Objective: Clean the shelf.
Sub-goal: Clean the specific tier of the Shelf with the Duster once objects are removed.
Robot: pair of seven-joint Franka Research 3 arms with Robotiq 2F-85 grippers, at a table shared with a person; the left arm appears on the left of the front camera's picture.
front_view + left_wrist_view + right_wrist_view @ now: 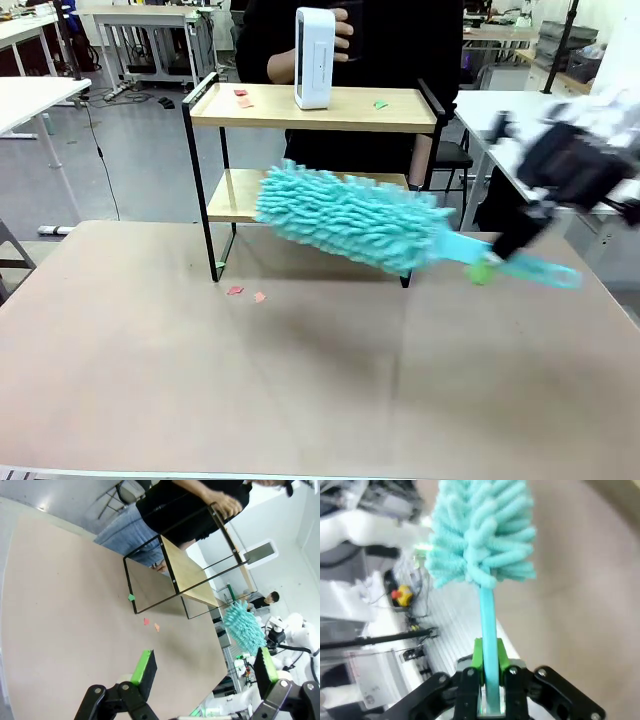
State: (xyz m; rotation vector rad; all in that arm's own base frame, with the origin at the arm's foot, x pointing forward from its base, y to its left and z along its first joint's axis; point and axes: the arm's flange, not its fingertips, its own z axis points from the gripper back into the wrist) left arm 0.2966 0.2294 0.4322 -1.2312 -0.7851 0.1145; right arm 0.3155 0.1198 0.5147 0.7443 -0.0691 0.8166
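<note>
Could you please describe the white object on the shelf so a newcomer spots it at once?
Find the shelf across the table. On its top board stands a tall white box, with a person's hand behind it; the paper scraps beside it lie flat.

Three views: one fixed, two riding my wrists.
My front camera sits between the arms, facing across the table [300, 400] to the shelf [340, 112] and the person [400, 60]. The left wrist camera, rolled, looks past the left tool [205, 667] at that shelf from farther off; the right one peers close along the duster [485, 530] above the right tool [490, 660]. All three catch the duster.
</note>
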